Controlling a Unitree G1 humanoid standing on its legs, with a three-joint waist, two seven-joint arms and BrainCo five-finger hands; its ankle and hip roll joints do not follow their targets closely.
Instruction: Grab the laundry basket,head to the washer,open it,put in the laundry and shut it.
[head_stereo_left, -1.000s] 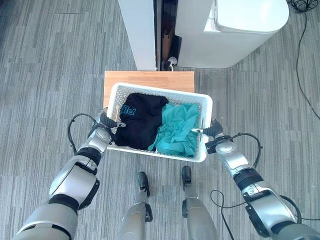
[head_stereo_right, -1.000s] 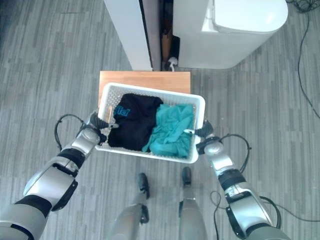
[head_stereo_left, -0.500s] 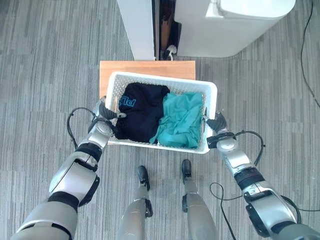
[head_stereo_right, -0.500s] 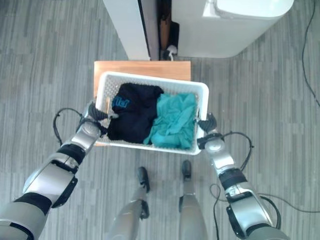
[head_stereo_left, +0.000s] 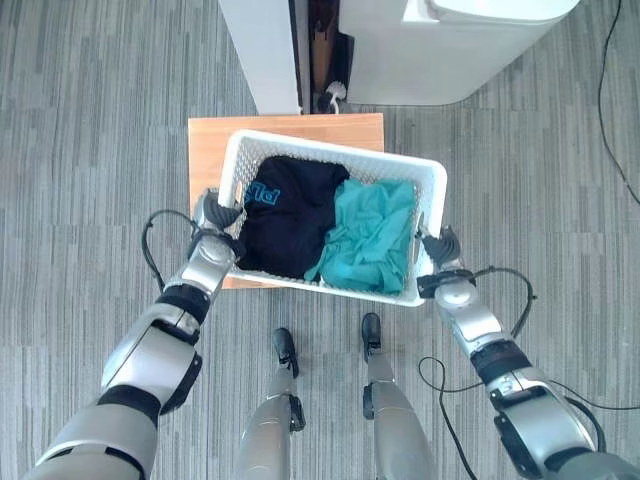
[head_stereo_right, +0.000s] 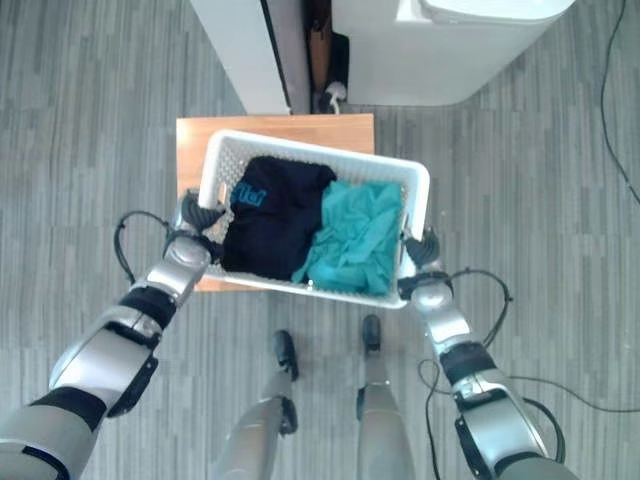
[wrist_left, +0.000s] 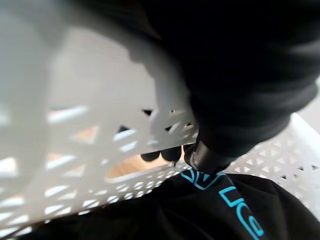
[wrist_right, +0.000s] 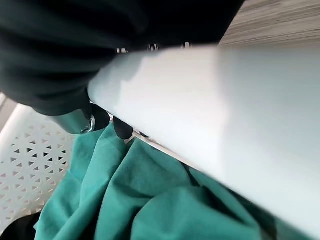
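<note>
A white lattice laundry basket (head_stereo_left: 325, 145) rests between my two hands on a low wooden table (head_stereo_left: 206, 150). A black garment (head_stereo_left: 285, 215) with blue lettering lies in its left half, a teal garment (head_stereo_left: 370, 235) in its right half. My left hand (head_stereo_left: 213, 215) is shut on the basket's left rim, its dark fingertips (wrist_left: 160, 154) curled through the lattice wall. Over the right rim (wrist_right: 210, 95), my right hand (head_stereo_left: 441, 247) is shut with its fingertips (wrist_right: 122, 131) hooked inside beside the teal cloth. The white toilet (head_stereo_left: 450, 45) stands ahead to the right.
A tall white cabinet (head_stereo_left: 262, 50) stands left of the toilet, with a dark gap (head_stereo_left: 322, 50) holding a plug between them. Grey wood-look floor (head_stereo_left: 90, 120) lies open to both sides.
The basket has shifted on the wooden table and come a little nearer in both hands. The whole scene has slid as the camera moved back from the toilet.
</note>
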